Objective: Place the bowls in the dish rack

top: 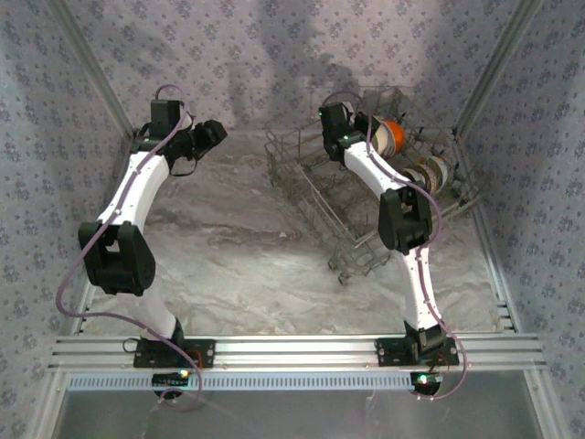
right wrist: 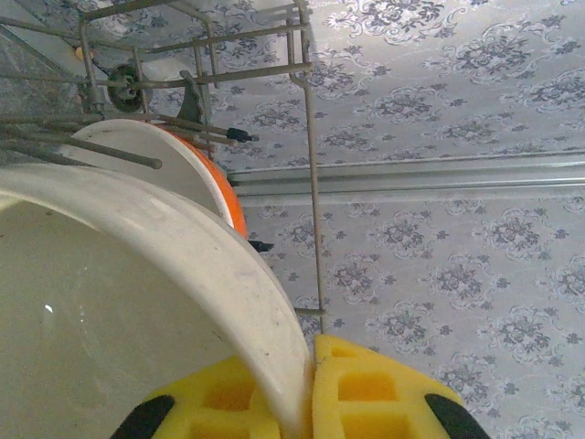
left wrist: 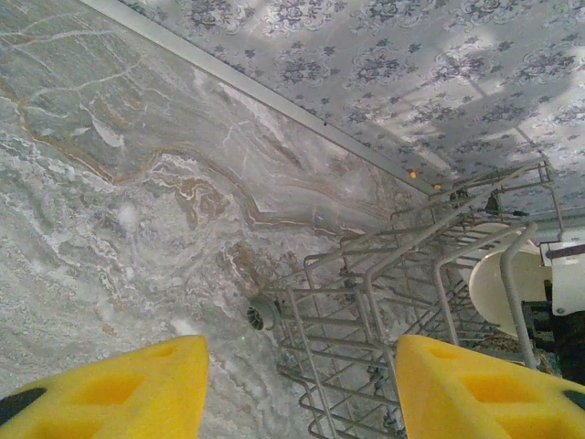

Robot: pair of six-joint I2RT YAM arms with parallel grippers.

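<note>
White bowl: held on edge inside the rack, at its far end, just beside the orange bowl. Whether the two touch cannot be confirmed.

Right gripper: pinching the white bowl's rim, with only a thin strip of wall between the pads.

Other bowls: standing along the rack's right side.

Left gripper: spread, holding nothing, above the table off the rack's left end.

Risks, as judged:
- Slip. The rim grip is shallow and the glaze is smooth, so any sideways load from a tine could twist the bowl out of the pads.
- Knock. Lowering too close to the orange bowl could chip it or tip it off its tines.
- Poor seating. If the bowl is released before it sits between tines, it may fall flat or roll.
- Rack shift. A wheel is visible underneath, so a hard push from the right arm could move the rack.
</note>
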